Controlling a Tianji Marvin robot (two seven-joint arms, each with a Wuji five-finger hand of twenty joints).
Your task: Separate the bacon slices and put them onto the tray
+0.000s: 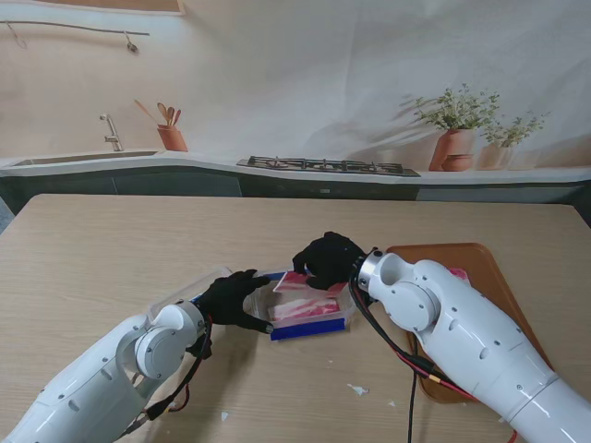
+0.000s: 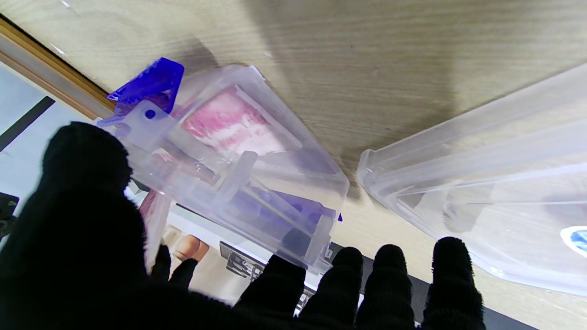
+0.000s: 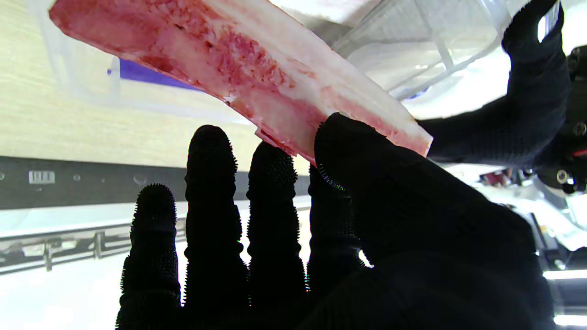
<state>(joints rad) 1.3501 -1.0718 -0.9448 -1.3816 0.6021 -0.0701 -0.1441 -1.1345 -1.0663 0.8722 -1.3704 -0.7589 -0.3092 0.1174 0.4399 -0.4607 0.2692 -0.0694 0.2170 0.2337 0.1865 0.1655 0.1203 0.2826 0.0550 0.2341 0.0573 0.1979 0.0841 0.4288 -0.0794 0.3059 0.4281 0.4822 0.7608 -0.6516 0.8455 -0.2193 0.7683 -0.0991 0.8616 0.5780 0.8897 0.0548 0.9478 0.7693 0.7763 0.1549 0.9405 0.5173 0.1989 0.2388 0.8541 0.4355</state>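
Right hand [image 1: 329,259] is over the far-right corner of the clear box [image 1: 309,309], thumb & fingers pinched on one bacon slice [image 3: 238,68]. Right wrist view: thumb pressed on the slice's near end w/ finger pads [image 3: 273,158] behind it, the rest of the slice sticking out free beyond the fingertips. More bacon slices [image 1: 309,303] lie in the box, just nearer to me than that hand.

Left hand [image 1: 233,297] is at the box's left end, black-gloved fingers curled onto its wall & rim. Left wrist view shows the fingertips [image 2: 279,275] against the box edge, thumb on the other side, so it's clamped on the box. Blue latch [image 2: 149,85] sits on the end beyond the thumb; blue strip also runs along the box's near side in the stand view.

Clear lid [image 1: 194,288] lies flat on the table, just beside the left hand on its outer side, close to the box but cannot tell if touching.

Tray [image 1: 480,277], brown w/ rounded corners, is right of the right hand, mostly hidden under the right forearm; its far edge & right edge show. Something pink at its far part, too hidden to name.

Open room: wide bare table [image 1: 138,240] beyond both hands & left of the lid. A few white scraps [image 1: 358,389] on the wood nearer to me, btwn the arms.

Surface is light wood grain. Backdrop behind the table shows a printed kitchen: sink, hob, potted plants.
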